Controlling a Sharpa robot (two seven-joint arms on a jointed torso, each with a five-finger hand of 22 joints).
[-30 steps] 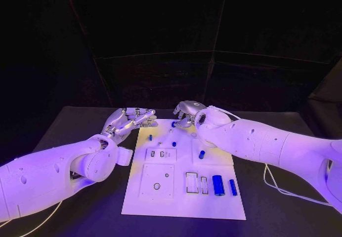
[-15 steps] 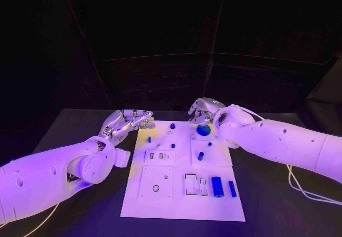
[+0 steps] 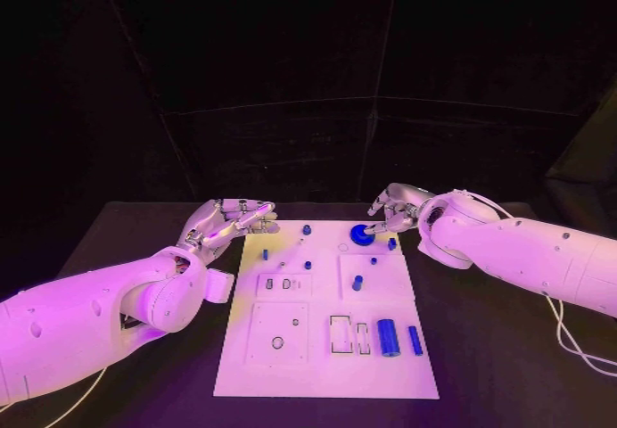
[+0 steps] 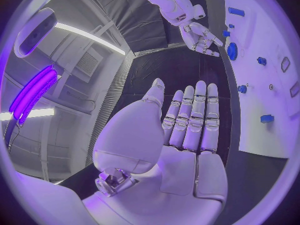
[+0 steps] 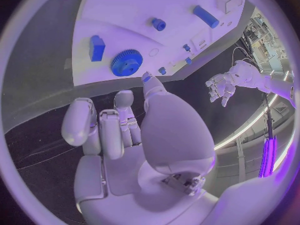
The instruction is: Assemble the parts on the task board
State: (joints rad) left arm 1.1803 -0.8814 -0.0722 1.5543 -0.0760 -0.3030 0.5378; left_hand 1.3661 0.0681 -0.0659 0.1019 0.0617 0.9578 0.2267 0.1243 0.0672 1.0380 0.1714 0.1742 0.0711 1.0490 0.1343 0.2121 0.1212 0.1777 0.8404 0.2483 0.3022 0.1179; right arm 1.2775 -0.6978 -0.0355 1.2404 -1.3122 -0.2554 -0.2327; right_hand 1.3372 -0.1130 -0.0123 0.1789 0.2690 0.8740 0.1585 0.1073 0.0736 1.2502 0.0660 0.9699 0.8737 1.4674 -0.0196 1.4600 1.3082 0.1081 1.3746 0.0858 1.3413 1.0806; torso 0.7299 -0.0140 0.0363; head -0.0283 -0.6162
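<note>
While the white task board (image 3: pixel 322 357) lay flat on the black tabletop (image 3: pixel 514 357), two blue cylinders (image 3: pixel 389 337) rested at its near right. Farther along, a blue gear (image 3: pixel 363 234) sat near the board's far edge. Just beside the gear hovered the right robot hand (image 3: pixel 392 207), fingers loosely curled, holding nothing. Off the board's far left corner, the left robot hand (image 3: pixel 232 219) was open and empty.

The task board (image 3: pixel 322 357) looks like smooth matt white plastic. The blue gear (image 5: pixel 127 62) looks like hard moulded plastic; the table (image 3: pixel 128 241) is matt black
</note>
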